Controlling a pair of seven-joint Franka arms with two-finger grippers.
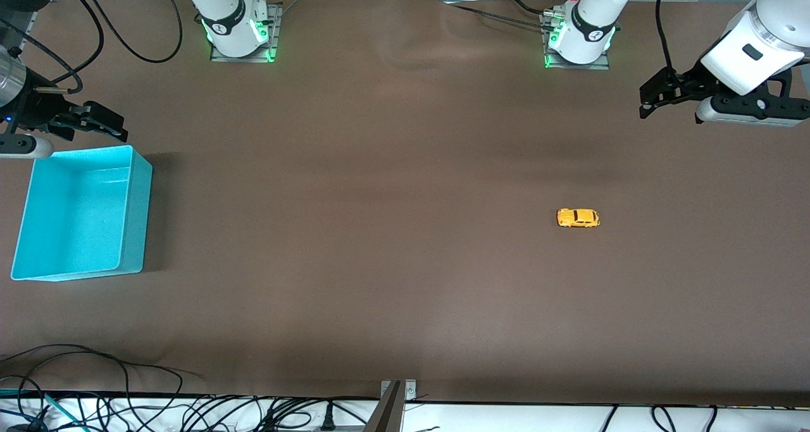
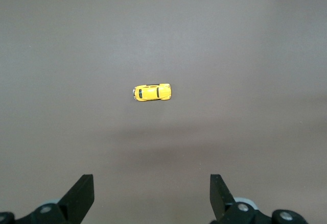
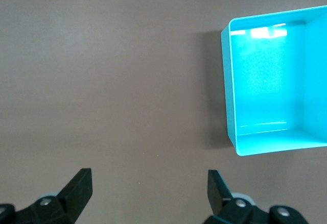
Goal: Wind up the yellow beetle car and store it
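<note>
The yellow beetle car (image 1: 578,217) stands on its wheels on the brown table, toward the left arm's end. It also shows in the left wrist view (image 2: 152,92), lying apart from my fingers. My left gripper (image 1: 658,93) is open and empty, up in the air over the table at the left arm's end; in its own view (image 2: 152,198) the fingers stand wide apart. My right gripper (image 1: 104,123) is open and empty, in the air by the turquoise bin's rim; in its own view (image 3: 150,196) the fingers stand wide apart.
An empty turquoise bin (image 1: 136,214) stands at the right arm's end of the table; it also shows in the right wrist view (image 3: 228,96). Both arm bases stand along the table's edge farthest from the front camera. Cables lie along the edge nearest to it.
</note>
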